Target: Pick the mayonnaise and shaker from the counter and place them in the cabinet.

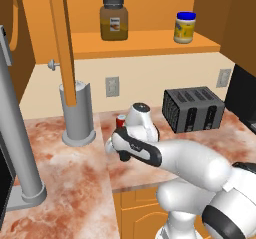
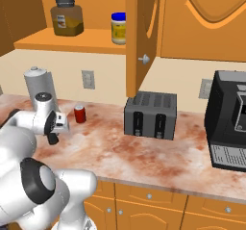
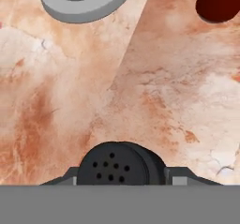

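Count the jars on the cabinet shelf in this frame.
2. The amber jar stands toward the shelf's left; the mayonnaise stands apart toward its right. The open door hides part of the shelf's left end, but the right base view shows no more there.

Marbled counter (image 2: pixel 144 152): toaster (image 2: pixel 150 114), red can (image 2: pixel 79 113).
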{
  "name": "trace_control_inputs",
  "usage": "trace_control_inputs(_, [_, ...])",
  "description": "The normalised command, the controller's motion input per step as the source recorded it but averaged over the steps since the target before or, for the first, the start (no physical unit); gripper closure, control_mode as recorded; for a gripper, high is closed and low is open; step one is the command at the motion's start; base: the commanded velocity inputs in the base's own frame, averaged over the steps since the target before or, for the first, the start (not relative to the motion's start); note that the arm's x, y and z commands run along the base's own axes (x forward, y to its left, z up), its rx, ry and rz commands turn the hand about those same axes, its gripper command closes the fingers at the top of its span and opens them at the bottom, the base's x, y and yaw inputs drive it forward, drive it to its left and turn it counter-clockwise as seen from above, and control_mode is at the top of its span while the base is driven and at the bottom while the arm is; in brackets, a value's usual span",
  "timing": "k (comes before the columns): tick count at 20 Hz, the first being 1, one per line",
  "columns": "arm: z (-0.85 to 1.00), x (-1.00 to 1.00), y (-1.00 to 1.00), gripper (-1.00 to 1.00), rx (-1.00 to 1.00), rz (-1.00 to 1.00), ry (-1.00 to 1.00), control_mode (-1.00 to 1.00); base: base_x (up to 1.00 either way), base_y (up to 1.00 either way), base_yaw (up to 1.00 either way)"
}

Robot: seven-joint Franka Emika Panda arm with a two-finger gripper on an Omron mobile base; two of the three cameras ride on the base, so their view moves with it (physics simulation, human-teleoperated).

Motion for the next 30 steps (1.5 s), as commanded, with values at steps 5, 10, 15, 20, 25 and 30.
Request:
trace_control_inputs(5, [0.91, 0.0, -0.09, 1.0, 0.01, -0.04, -0.02, -1.0, 0.0, 0.0, 0.0])
trace_control_inputs(10, [0.84, 0.0, -0.21, 1.0, 0.02, -0.08, 0.0, -1.0, 0.0, 0.0, 0.0])
trace_control_inputs(15, [0.8, 0.03, -0.29, 1.0, 0.0, -0.12, 0.0, -1.0, 0.0, 0.0, 0.0])
trace_control_inputs(20, [0.8, 0.0, -0.3, 1.0, 0.0, -0.14, 0.0, -1.0, 0.0, 0.0, 0.0])
trace_control_inputs(25, [0.8, 0.01, -0.3, 1.0, 0.0, -0.14, -0.02, -1.0, 0.0, 0.0, 0.0])
trace_control_inputs(30, [0.69, 0.01, -0.2, 1.0, 0.0, -0.12, -0.08, -1.0, 0.0, 0.0, 0.0])
